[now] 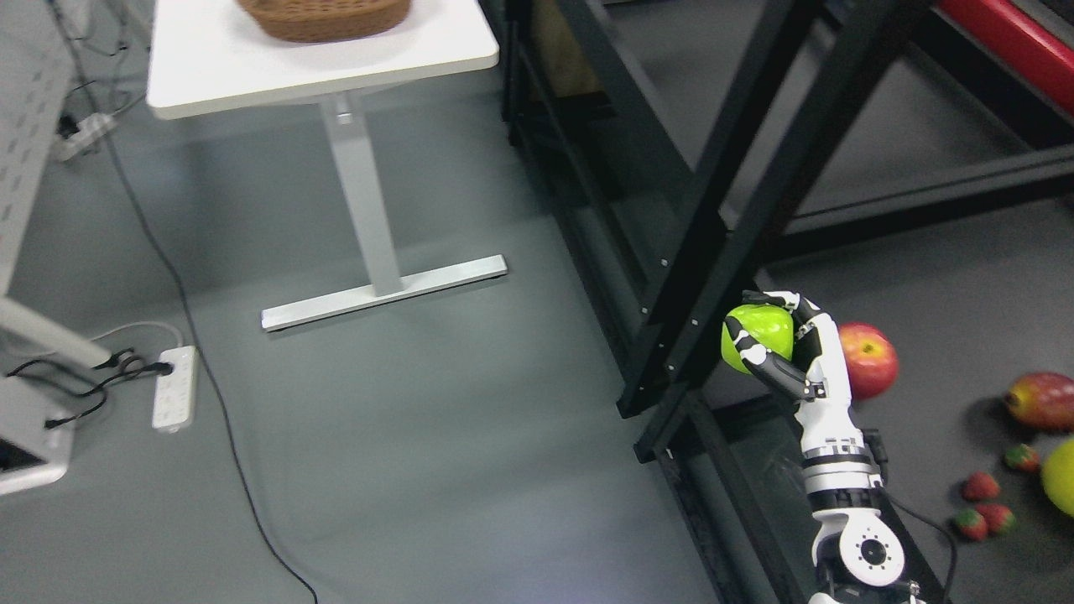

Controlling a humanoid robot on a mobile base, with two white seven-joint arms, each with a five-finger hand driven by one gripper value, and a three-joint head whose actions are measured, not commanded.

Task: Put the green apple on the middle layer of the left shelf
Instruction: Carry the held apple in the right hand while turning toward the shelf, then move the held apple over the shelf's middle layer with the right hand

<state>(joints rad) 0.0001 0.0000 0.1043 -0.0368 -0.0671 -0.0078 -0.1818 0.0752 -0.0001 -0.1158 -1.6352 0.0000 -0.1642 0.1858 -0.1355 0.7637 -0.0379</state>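
We have the green apple (759, 334) clamped in our right hand (784, 348), lifted beside the black shelf frame (722, 252). This looks like the carry step; next we must find the left shelf's middle layer and reach it.

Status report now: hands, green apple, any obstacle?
Right hand shut on green apple; left hand not in view. Apple in the air, beside black shelf post. Red apple just behind the hand.

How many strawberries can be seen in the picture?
3. One strawberry lies below the mango, one sits further left, and one lies lowest; this last may be two touching. Others could be outside the frame.
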